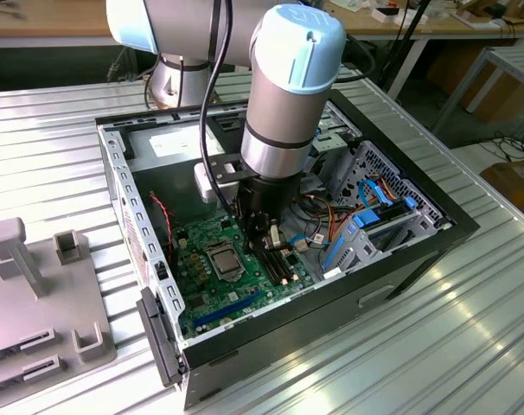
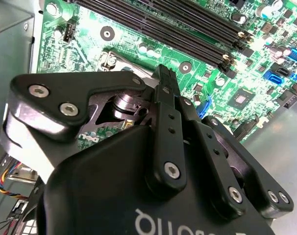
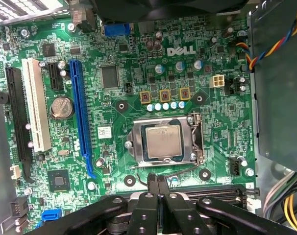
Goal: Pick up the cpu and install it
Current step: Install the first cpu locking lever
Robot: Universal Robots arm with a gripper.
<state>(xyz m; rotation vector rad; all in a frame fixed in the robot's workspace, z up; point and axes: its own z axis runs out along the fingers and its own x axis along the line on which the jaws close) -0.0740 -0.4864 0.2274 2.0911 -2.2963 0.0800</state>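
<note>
One arm is at work inside an open computer case. The gripper hangs low over the green motherboard, above the long black memory slots.

Jaws: the two fingertips are pressed together in both wrist views, with no gap between them and nothing held. In the first wrist view their tips point at the near edge of the socket.

The chip: a dull grey square lying flat inside the socket frame, just ahead of the closed fingertips and not touching them. It looks level and square to the frame. A thin wire lever lies between the fingertips and the chip; I cannot tell whether it is latched. In the exterior view the chip sits just beside the gripper, toward the exterior view's left.

Judgement on the step: the chip appears already seated in the socket, and the gripper is empty, so the picking and placing seem done. What is left, if anything, is securing it. Any push on the lever calls for a closed, steady fingertip and a clean line that stays off the chip's top and the small parts around the socket.
</note>
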